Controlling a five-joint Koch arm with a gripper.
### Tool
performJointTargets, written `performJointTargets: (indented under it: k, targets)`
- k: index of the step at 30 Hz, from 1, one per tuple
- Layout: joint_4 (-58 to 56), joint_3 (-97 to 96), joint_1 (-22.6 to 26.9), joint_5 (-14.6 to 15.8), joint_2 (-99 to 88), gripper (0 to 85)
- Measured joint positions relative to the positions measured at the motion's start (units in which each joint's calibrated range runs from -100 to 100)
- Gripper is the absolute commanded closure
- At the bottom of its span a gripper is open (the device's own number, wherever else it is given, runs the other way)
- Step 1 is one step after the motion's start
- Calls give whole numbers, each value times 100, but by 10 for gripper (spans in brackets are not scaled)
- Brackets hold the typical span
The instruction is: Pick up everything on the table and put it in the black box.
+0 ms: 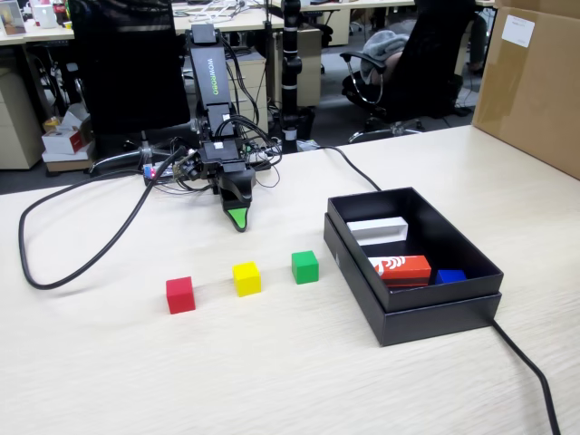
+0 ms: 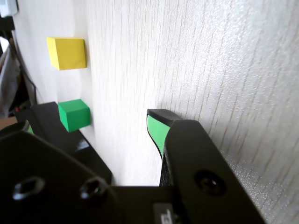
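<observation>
Three small cubes lie in a row on the table (image 1: 272,362): a red cube (image 1: 180,294), a yellow cube (image 1: 246,278) (image 2: 67,52) and a green cube (image 1: 304,266) (image 2: 74,114). To their right in the fixed view stands the black box (image 1: 412,317) (image 2: 70,140). My gripper (image 1: 238,210) (image 2: 92,126) hangs low over the table behind the cubes, touching none. It is open with nothing in it. One green-padded finger (image 2: 156,130) nearly touches the wood. The red cube is outside the wrist view.
Inside the box lie a white block (image 1: 378,229), a red-orange block (image 1: 400,269) and a blue block (image 1: 449,275). A brown carton (image 1: 535,82) stands at the far right. Black cables (image 1: 72,263) loop left of the arm, and another cable (image 1: 526,372) passes the box.
</observation>
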Motion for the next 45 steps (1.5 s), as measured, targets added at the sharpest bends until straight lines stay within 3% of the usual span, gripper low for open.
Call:
performJointTargets:
  k: [23, 30, 37, 45]
  targets:
    - [-163, 64, 176, 49, -155, 390]
    - [-2966, 1351, 0, 308, -1152, 406]
    - [-5428, 3259, -371, 337, -1152, 407]
    - [-6163, 4920, -728, 264, -142, 408]
